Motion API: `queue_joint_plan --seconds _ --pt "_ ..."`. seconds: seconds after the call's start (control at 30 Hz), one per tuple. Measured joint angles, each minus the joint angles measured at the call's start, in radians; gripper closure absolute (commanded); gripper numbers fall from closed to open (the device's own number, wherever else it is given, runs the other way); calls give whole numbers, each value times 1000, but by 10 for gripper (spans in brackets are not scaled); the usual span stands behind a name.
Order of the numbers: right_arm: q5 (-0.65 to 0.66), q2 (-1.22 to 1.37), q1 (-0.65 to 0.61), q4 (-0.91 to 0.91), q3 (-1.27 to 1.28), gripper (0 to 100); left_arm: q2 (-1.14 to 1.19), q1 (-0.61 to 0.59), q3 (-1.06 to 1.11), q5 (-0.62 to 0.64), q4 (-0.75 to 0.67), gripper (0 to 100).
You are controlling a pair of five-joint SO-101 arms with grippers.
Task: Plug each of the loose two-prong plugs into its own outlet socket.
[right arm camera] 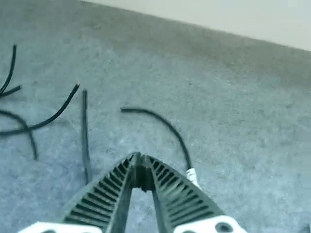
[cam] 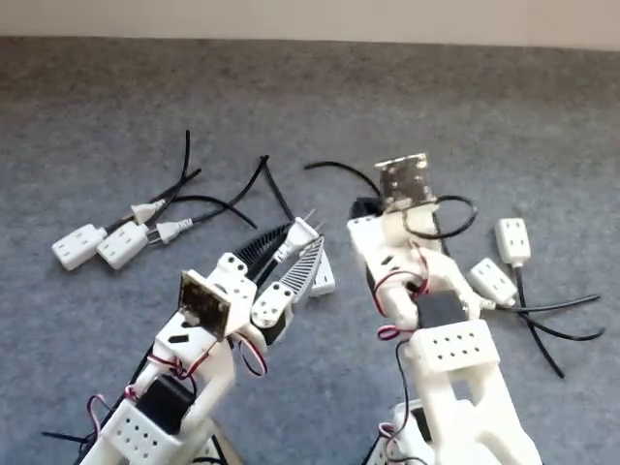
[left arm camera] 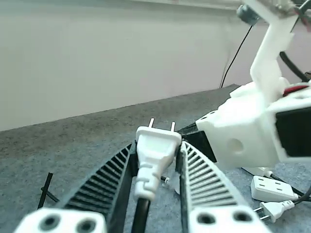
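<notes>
My left gripper (left arm camera: 157,148) is shut on a white two-prong plug (left arm camera: 154,138), held off the carpet with its prongs pointing away from the wrist. In the high view this plug (cam: 301,232) sits at the fingertips of the left gripper (cam: 306,239), and a white outlet socket (cam: 323,277) lies just beside the fingers. My right gripper (right arm camera: 142,171) is shut above bare carpet, with a black cord end (right arm camera: 160,121) lying beyond it. Two more plugs (cam: 170,231) lie by two sockets (cam: 79,246) at the left. Two further sockets (cam: 511,239) lie at the right.
Black cords (cam: 247,189) trail across the grey carpet between the two groups. The white right arm (left arm camera: 252,131) stands close beside the held plug in the left wrist view, with a socket (left arm camera: 272,188) and a loose plug (left arm camera: 273,209) under it.
</notes>
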Motion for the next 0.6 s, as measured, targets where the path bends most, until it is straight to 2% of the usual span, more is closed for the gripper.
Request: queue_joint_plan --seconds 0.23,0.33,0.47,0.6 --pt "0 2 64 3 -12 991 0 -26 0 0 0 994" --pt "0 2 115 89 -12 991 0 -68 0 0 6 994" --pt "0 0 153 224 26 989 0 -94 -11 -2 97 994" --pt "0 0 157 249 123 969 0 -106 -60 -3 184 994"
